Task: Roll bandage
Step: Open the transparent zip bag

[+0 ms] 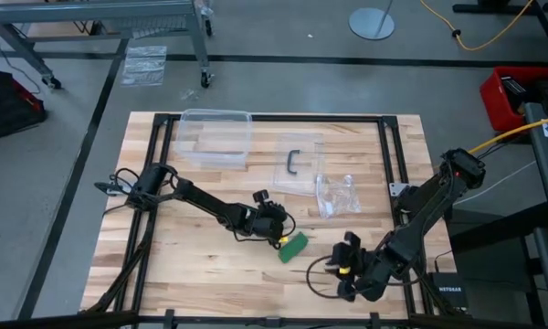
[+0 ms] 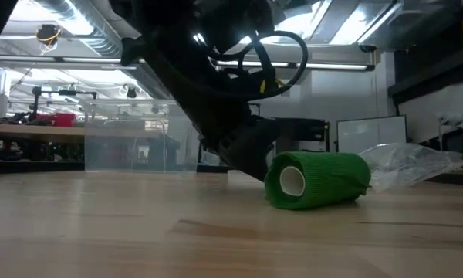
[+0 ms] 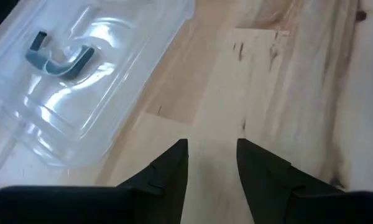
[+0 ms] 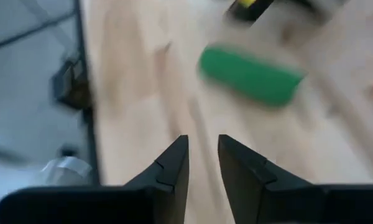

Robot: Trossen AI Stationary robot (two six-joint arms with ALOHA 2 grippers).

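Observation:
The bandage (image 1: 293, 247) is a compact bright green roll lying on its side on the wooden table, near the middle front. It also shows in the low view (image 2: 316, 179) and, blurred, in the right wrist view (image 4: 250, 74). My left gripper (image 1: 272, 216) is low over the table just left of and beyond the roll. Its fingers are open and empty in the left wrist view (image 3: 212, 146), pointing away from the roll toward the clear lid. My right gripper (image 1: 349, 245) is right of the roll, slightly open and empty (image 4: 202, 142), pointing toward it.
A clear plastic container (image 1: 215, 137) stands at the far left-middle. Its clear lid with a grey handle (image 1: 297, 164) lies beside it and also shows in the left wrist view (image 3: 56, 59). A crumpled clear plastic bag (image 1: 336, 194) lies right of the lid. Bare wood lies at the front left.

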